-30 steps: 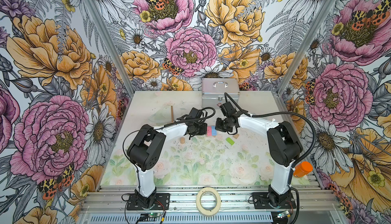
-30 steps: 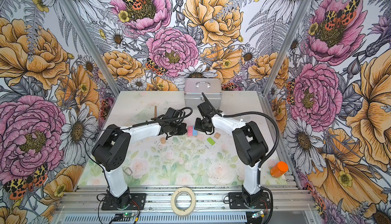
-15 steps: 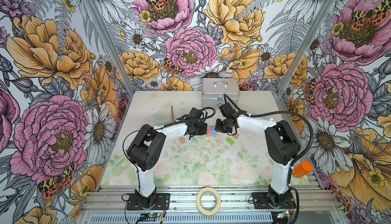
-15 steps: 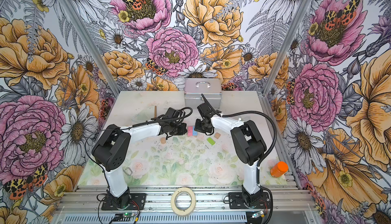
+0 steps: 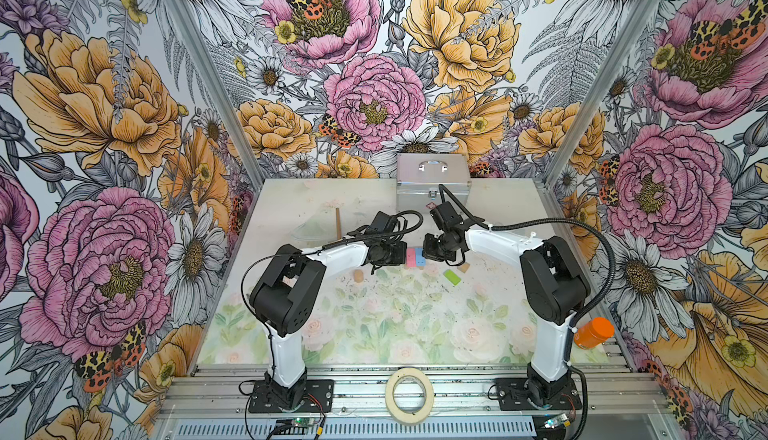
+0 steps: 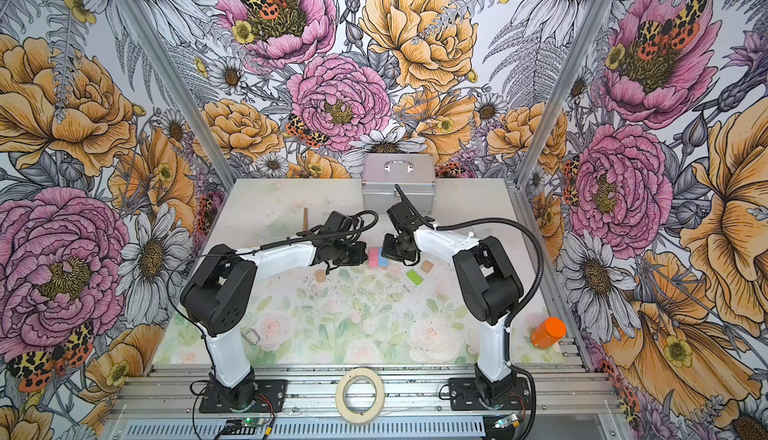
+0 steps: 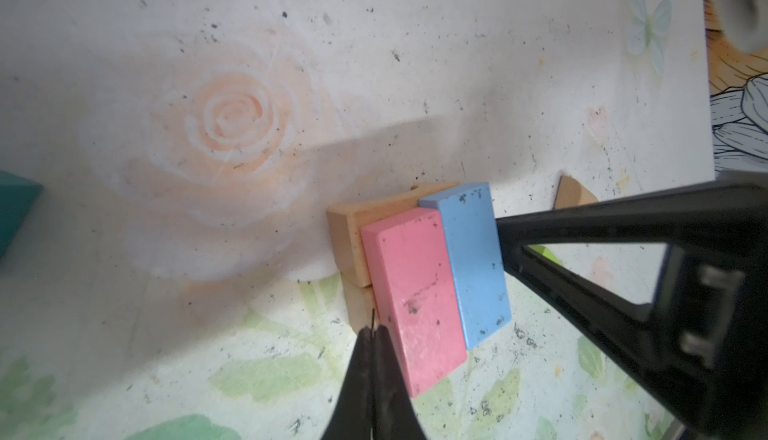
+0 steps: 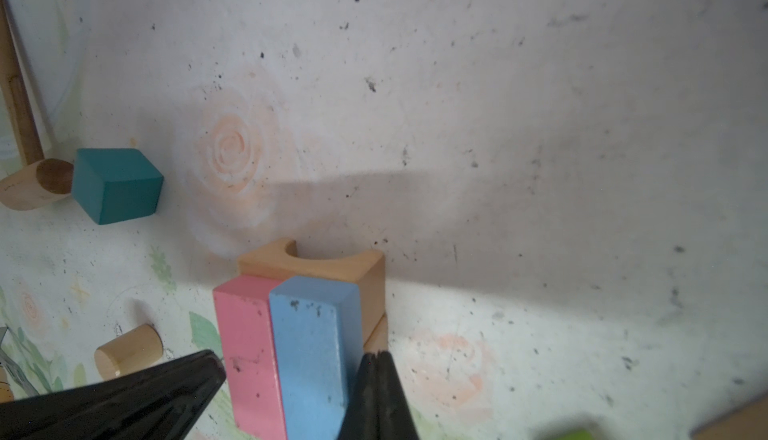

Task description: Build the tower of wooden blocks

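Observation:
A pink brick (image 7: 411, 292) and a light blue brick (image 7: 473, 259) lie side by side on top of tan blocks (image 8: 316, 267), one with an arched notch. This low tower shows in both top views (image 5: 414, 256) (image 6: 377, 258). My left gripper (image 7: 374, 329) is shut, empty, its tip at the pink brick's outer side. My right gripper (image 8: 376, 354) is shut, empty, its tip against the blue brick's outer side. A green brick (image 5: 451, 277), a tan cube (image 5: 464, 267), a tan cylinder (image 5: 357, 276) and a teal cube (image 8: 116, 184) lie loose around it.
A silver case (image 5: 432, 180) stands at the back behind the grippers. A thin wooden stick piece (image 5: 338, 223) lies back left. An orange bottle (image 5: 592, 332) lies at the front right and a tape roll (image 5: 409, 394) on the front rail.

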Motion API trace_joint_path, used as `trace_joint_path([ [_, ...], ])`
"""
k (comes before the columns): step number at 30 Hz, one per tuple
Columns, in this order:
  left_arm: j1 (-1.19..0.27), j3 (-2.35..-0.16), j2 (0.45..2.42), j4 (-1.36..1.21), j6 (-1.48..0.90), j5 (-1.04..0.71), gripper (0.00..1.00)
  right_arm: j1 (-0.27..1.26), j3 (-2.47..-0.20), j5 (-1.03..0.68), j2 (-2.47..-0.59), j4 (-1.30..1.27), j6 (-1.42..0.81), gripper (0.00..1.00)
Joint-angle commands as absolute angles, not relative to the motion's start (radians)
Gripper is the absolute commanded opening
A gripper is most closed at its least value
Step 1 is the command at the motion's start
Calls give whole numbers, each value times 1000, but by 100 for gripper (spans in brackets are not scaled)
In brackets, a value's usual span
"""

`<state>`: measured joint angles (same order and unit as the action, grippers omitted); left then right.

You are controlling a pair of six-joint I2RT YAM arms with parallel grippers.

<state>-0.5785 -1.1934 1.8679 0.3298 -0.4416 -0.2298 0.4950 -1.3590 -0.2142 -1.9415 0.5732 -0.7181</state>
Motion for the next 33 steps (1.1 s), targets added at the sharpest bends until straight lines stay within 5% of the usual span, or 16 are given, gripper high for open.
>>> trace_joint_path([
  [1,-571,-1213,1866,328,-425,-228,0,506,-1394,-209,-1943,555,-727,0],
  [33,-569,-1226,1879,328,-426,-237,0,512,-1391,-212,-1944,560,-729,0],
])
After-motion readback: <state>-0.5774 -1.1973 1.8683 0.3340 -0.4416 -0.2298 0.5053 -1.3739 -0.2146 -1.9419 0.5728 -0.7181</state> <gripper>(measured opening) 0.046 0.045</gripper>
